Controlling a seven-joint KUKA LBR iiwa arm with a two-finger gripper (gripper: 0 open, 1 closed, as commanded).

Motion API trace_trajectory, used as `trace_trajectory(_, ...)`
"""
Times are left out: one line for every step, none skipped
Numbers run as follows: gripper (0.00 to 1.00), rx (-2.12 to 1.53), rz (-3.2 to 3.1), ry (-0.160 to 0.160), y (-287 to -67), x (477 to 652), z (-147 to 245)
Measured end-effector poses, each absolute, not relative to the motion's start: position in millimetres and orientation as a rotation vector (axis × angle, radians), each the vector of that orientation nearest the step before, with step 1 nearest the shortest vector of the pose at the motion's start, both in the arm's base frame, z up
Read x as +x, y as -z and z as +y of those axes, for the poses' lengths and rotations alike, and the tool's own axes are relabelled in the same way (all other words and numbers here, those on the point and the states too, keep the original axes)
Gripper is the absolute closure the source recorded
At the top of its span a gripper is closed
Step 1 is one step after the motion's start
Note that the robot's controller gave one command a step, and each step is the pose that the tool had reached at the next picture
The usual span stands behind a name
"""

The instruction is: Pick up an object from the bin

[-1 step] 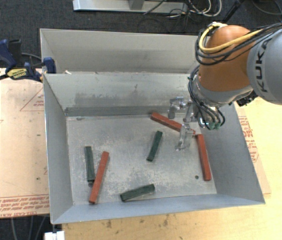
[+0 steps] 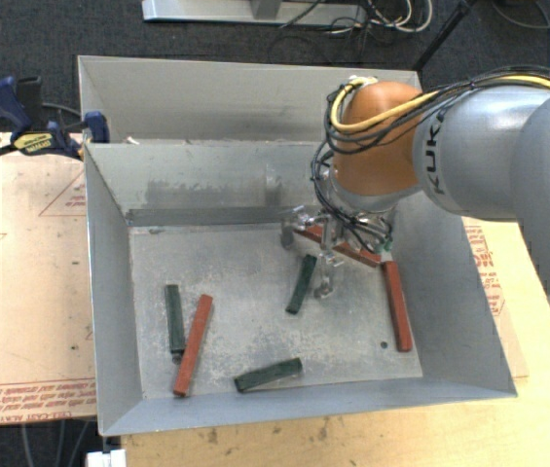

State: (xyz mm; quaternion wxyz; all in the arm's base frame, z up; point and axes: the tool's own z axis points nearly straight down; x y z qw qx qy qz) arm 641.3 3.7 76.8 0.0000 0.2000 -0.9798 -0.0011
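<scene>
Camera view, contents by size.

Grey metal bin (image 2: 109,261): floor mostly bare.

Silver arm with orange wrist cover (image 2: 377,149): enters from the right, jaws lowered mid-floor. How wide the jaws stand cannot be told.

Long red flat stick (image 2: 397,309): right of the jaws, near-upright.

Dark green flat stick (image 2: 301,287): nearest item, just left of the jaws, touching or beside them. Long axis is a steep diagonal, upper-right to lower-left.

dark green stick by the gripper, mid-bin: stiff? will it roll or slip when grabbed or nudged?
Probably stiff: the dark green stick lies dead straight. Likely light, being thin. Pushed off-centre, it may pivot or skid rather than lift cleanly, since it lies flat on the smooth metal bin floor beside the gripper.
</scene>
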Motion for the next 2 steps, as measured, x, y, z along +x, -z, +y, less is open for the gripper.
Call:
trace_trajectory(1.0, 0.626, -3.082, 0.002, -79, 642.4, 3)
trace_trajectory(1.0, 0.613, -3.095, -0.002, -214, 644.7, 8)
